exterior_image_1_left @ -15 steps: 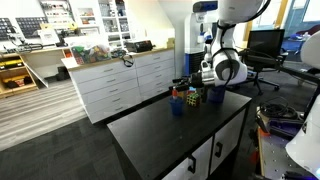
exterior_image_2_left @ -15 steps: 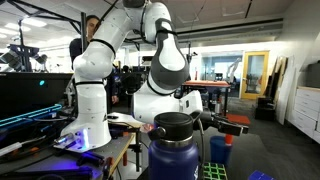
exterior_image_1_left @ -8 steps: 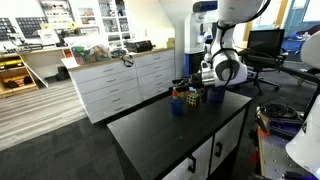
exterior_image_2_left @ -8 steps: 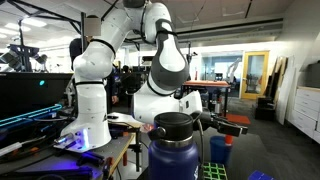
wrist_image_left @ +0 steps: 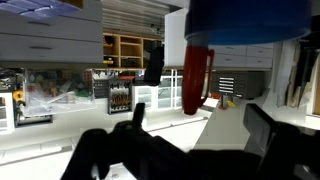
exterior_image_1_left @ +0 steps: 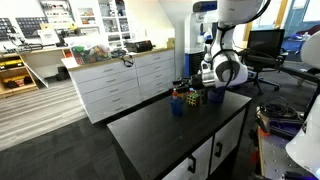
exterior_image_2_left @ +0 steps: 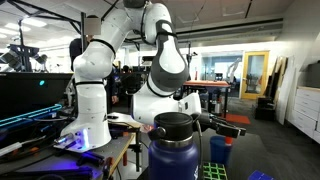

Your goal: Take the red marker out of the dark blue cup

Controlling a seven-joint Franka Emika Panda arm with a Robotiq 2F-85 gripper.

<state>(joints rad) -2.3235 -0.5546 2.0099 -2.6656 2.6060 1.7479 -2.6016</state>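
**Spread gripper facing the thin red-orange marker [wrist_image_left: 195, 80] lodged in the small dark blue cylindrical cup [wrist_image_left: 240, 20].**

Viewed through an inverted wrist camera, hence cup at top, marker pointing down. Held the black two-finger Robotiq gripper [wrist_image_left: 200, 125] wide apart, clamped on nothing. Found the marker straight ahead, centred on the gap but apparently beyond the fingertips [wrist_image_left: 135, 115]. Stood upright, long axis crossing the finger line, at the far end of the black table [exterior_image_1_left: 170, 135].

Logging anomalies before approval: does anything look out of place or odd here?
Only camera matters. In the wrist view the dark blue cup sits at the top with the red marker pointing down from it, so that picture seems flipped. A large bottle blocks much of an exterior view.
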